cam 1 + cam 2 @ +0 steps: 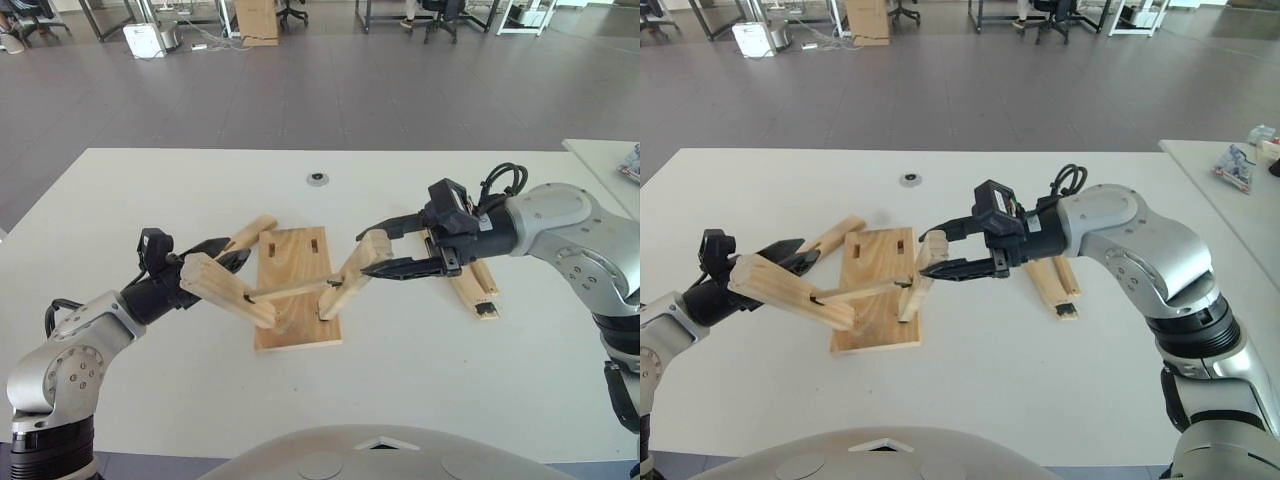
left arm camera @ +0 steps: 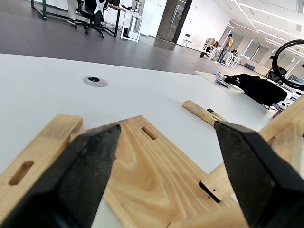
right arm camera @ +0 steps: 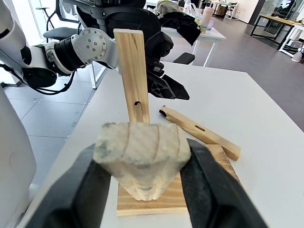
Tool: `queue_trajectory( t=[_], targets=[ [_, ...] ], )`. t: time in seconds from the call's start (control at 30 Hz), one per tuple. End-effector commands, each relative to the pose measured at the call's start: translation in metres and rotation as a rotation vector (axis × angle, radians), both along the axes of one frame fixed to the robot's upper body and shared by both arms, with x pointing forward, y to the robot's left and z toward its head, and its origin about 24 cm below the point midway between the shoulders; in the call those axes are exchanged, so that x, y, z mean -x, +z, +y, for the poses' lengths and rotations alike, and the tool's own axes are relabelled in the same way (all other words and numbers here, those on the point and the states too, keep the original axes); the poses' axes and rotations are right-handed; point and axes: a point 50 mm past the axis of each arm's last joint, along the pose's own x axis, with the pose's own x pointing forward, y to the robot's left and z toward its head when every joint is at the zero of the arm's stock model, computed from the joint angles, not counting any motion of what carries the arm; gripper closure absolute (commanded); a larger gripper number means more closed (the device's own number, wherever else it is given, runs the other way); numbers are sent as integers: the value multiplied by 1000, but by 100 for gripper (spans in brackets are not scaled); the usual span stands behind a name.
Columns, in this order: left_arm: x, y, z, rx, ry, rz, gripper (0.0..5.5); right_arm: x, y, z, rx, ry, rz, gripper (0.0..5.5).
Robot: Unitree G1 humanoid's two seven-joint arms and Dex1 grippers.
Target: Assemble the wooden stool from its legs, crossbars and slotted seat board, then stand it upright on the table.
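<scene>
Mid-frame, the left gripper (image 1: 225, 262) sits open and empty beside a leg (image 1: 235, 300), and the right gripper (image 1: 365, 253) clamps a second leg (image 1: 350, 287). A crossbar (image 1: 290, 289) links them. The next move probably calls for pressing the joints tight.

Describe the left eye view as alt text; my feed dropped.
The left claw is open and empty beside a first leg and right claw grips a second leg, joined by a thin crossbar, over the slotted seat board lying flat on the table. A loose leg lies by the board's far left corner; more wooden pieces lie under the right arm.
</scene>
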Motion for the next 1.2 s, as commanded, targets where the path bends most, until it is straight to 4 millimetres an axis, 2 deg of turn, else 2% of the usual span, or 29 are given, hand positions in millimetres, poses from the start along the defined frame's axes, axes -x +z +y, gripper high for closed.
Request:
queue_trajectory(
  t=[0.03, 0.23, 0.53, 0.77, 0.93, 0.97, 1.1, 1.2],
  targets=[
    [-1, 2, -7, 13, -37, -14, 185, -1, -30, 3, 152, -53, 65, 343],
    [-3, 2, -6, 4, -26, -20, 185, 1, -37, 6, 256, -65, -22, 343],
    [-9, 0, -9, -12, -43, -24, 185, -10, -18, 14, 234, -73, 46, 343],
    [-9, -2, -13, -9, -49, -25, 185, -8, -25, 17, 279, -31, 100, 343],
    [-11, -3, -14, -8, -50, -26, 185, -14, -23, 18, 250, -53, 50, 343],
    [-12, -4, -15, -6, -48, -26, 185, -15, -21, 18, 232, -58, 50, 303],
    [-15, -12, -16, -6, -31, -14, 185, -18, -16, 16, 200, -76, 28, 230],
    [-18, -16, -9, -43, -4, -3, 185, -18, -16, 12, 193, -107, 8, 175]
  ],
)
